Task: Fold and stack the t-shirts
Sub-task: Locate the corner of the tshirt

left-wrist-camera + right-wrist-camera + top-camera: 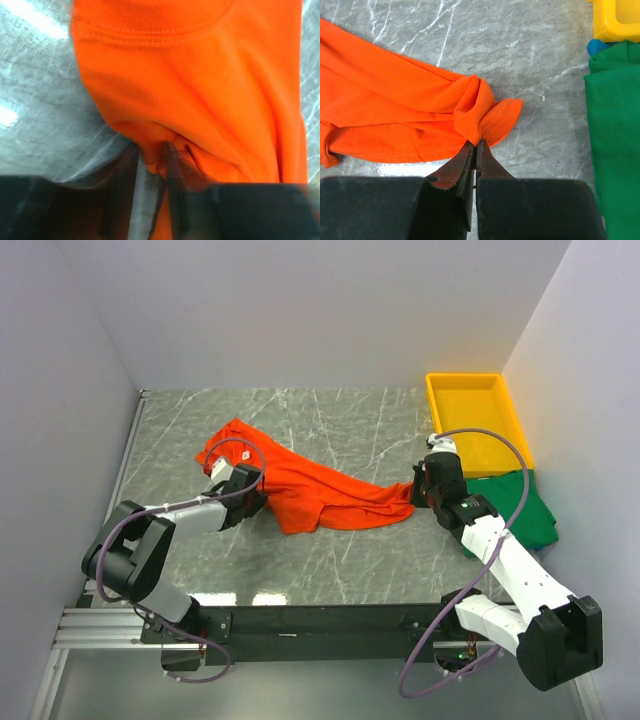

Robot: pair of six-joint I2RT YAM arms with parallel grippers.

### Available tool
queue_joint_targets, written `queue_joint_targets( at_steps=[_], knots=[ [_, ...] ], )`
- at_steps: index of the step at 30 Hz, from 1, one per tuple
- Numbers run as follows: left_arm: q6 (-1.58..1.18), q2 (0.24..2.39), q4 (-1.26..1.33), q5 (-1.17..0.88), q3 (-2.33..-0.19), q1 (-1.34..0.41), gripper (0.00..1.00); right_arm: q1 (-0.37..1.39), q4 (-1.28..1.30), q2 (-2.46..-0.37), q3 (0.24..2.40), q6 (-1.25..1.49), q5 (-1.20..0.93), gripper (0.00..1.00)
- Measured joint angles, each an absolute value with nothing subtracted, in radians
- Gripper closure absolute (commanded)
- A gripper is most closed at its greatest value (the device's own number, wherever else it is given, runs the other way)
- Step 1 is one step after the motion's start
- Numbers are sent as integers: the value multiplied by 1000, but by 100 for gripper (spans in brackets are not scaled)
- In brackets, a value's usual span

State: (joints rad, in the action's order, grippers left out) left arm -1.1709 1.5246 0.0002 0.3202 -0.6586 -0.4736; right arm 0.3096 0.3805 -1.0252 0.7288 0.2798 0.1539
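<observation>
A rigid yellow plastic tray (433,405) lies beyond the right gripper (475,146), which pinches a hem of the bright orange-red cloth t-shirt (310,490), a dark green cloth t-shirt (530,510) to its right; the left gripper (150,170) straddles a fold, grip unclear, on a grey marbled tabletop (350,560) between white walls (320,310).

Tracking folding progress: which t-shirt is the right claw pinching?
The orange-red t-shirt, crumpled mid-table; the right claw pinches its hem. The dark green t-shirt lies ungripped beside the yellow tray.
</observation>
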Motion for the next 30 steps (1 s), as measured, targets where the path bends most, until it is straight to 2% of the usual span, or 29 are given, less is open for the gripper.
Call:
queue_joint_targets(
  at_steps=[2, 8, 13, 18, 23, 30],
  knots=[
    [-1184, 1539, -10, 327, -669, -475, 99, 310, 381, -1025, 729, 279, 154, 100],
    [-1166, 1473, -195, 444, -700, -479, 99, 310, 382, -1024, 729, 279, 169, 100],
    [-1071, 1211, -460, 651, -792, -479, 99, 310, 386, -1006, 729, 280, 207, 100],
    [-923, 1032, -567, 811, -907, -474, 95, 310, 388, -990, 733, 279, 215, 100],
    [-771, 1098, -588, 843, -978, -469, 95, 310, 389, -1001, 748, 271, 212, 100],
    [-618, 1393, -567, 805, -1131, -404, 93, 310, 380, -1086, 811, 253, 229, 100]
  ],
)
